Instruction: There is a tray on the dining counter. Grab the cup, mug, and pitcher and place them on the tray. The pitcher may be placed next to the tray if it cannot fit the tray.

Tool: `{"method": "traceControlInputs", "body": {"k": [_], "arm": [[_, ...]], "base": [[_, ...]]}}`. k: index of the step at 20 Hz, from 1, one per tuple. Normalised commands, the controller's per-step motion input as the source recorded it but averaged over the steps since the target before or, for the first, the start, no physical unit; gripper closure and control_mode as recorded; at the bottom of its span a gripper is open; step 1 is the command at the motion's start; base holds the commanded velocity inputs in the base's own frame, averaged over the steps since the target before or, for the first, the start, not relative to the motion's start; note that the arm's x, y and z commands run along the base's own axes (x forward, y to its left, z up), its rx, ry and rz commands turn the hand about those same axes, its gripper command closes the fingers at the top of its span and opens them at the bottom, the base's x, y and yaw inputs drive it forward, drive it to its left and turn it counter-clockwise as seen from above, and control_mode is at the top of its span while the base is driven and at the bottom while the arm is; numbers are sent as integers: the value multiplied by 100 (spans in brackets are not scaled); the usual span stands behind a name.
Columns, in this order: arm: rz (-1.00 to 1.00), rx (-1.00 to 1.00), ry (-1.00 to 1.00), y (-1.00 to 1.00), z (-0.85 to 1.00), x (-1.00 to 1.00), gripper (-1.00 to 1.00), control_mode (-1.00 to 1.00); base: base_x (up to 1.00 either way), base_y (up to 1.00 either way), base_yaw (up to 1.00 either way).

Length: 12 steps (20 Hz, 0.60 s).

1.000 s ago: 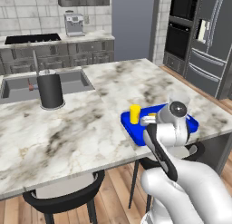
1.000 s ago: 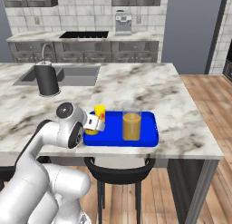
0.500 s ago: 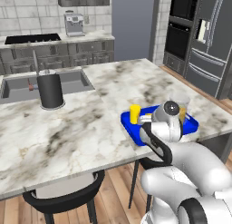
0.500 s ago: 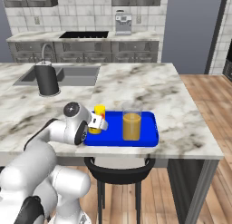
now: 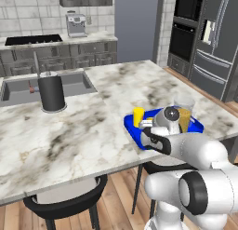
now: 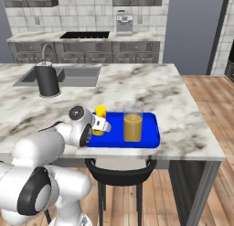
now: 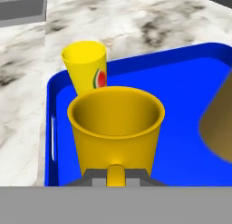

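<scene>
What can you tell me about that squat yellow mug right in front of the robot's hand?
The mug is a short golden-yellow cup with plain, smooth sides that widen toward an open, empty mouth. It is upright over the blue tray, near the corner where the taller yellow cup with a watermelon mark stands just behind it. Its handle faces the gripper, whose jaws are shut on it. Whether its base rests on the tray cannot be told.

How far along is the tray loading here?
Done: the cup and the pitcher stand on the blue tray. In hand: the gripper is shut on the mug's handle, over the tray beside the cup. Left: letting the mug go and drawing back.
</scene>
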Motion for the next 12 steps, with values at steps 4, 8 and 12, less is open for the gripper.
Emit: {"method": "traceControlInputs", "body": {"k": [4,8,12], "arm": [[0,0,0,0,-28,11,100,-100],[0,0,0,0,-26,11,100,-100],[0,0,0,0,-21,13,100,-100]], "base": [[0,0,0],[0,0,0],[0,0,0]]}}
